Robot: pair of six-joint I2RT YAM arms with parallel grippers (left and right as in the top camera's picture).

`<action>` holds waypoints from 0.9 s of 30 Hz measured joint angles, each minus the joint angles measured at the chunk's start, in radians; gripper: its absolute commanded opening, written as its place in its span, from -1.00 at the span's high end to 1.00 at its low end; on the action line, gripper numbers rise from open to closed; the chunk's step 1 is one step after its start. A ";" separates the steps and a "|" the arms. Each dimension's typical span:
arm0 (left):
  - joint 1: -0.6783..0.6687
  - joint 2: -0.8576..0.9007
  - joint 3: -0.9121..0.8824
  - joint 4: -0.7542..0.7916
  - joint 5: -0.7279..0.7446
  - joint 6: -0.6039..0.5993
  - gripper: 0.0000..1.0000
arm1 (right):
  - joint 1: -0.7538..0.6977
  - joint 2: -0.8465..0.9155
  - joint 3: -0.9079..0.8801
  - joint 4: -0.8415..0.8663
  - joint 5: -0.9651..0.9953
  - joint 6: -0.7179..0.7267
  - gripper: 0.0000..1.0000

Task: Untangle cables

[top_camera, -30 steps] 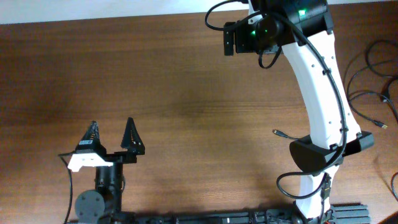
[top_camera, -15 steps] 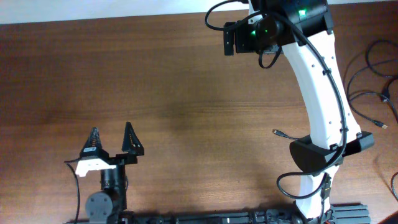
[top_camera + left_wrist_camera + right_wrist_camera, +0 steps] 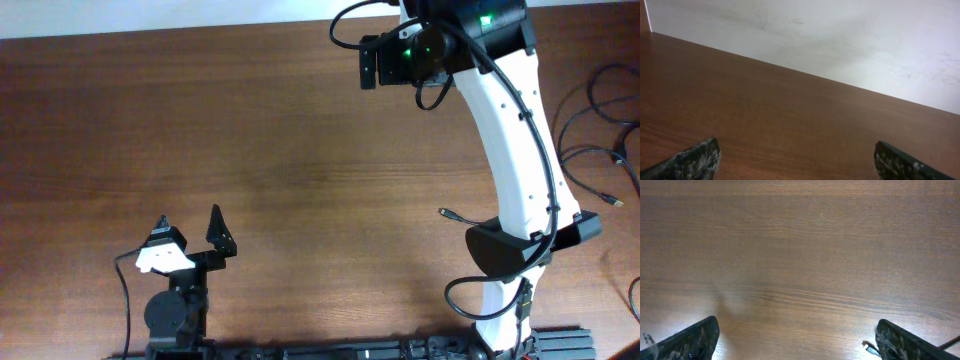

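The cables [image 3: 603,152] are thin black cords lying in loose loops at the table's right edge, partly cut off by the frame. One small plug end [image 3: 447,213] pokes out left of the white right arm, and shows again as a plug end [image 3: 869,346] by the right-hand finger. My left gripper [image 3: 188,228] stands open at the front left, far from the cords, and my left gripper [image 3: 796,145] has only bare wood between its fingers. My right gripper [image 3: 796,326] hangs open and empty high over the table. Its fingers show in the overhead view.
The white right arm [image 3: 510,150] arches from its base at the front right to the table's far edge. A pale wall [image 3: 840,40] rises behind the brown wooden table [image 3: 280,150]. Thicker black arm wires loop near the right base [image 3: 465,295].
My left gripper has drawn back a little toward the front edge and shifted slightly right, still open. The right arm and the cables have not moved.
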State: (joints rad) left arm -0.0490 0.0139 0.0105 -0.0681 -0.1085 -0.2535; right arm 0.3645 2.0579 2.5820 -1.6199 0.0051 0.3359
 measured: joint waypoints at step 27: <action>0.000 0.000 0.000 0.000 0.000 0.003 -0.97 | 0.000 0.000 0.000 -0.016 0.084 -0.033 -0.97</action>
State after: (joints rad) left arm -0.0490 0.0139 0.0101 -0.0685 -0.1085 -0.2504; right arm 0.3645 2.0579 2.5820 -1.6356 0.0891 0.3027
